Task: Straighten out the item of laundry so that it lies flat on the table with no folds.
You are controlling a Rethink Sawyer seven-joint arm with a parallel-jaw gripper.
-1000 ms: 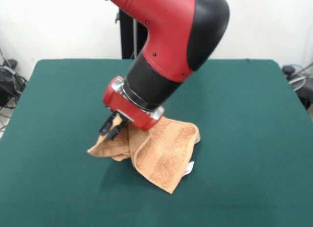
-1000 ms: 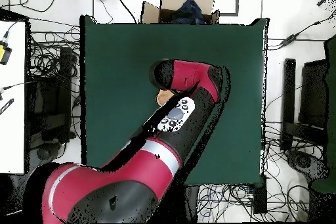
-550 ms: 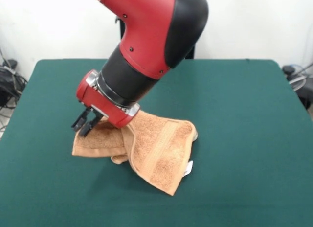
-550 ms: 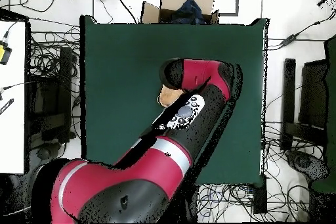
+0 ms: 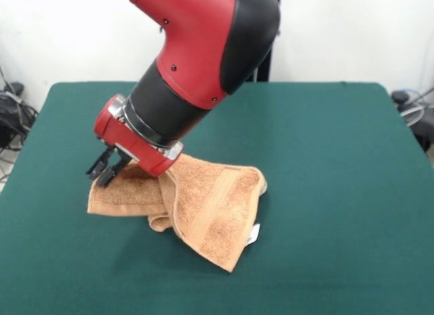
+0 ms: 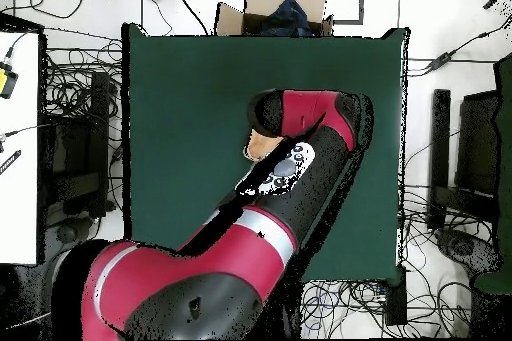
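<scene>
The item of laundry point(image 5: 203, 203), an orange-tan towel, lies crumpled on the green table point(image 5: 339, 159), left of centre. Its right part is folded over itself, with a small white tag point(image 5: 253, 233) at the near edge. One flap stretches flat toward the left. My gripper point(image 5: 102, 170) sits at that flap's upper left corner, tilted, its black fingers shut on the cloth. In the overhead view the arm covers the gripper and most of the towel point(image 6: 262, 144); only a small patch shows on the table point(image 6: 180, 107).
A cardboard box point(image 6: 275, 7) stands beyond the table's far edge in the overhead view. Cables point(image 5: 10, 118) lie on the floor around the table. Monitors and equipment point(image 6: 470, 157) stand at the sides.
My gripper has moved left across the table, dragging the towel's corner with it. The left flap has stretched out and the whole towel has slid slightly left.
</scene>
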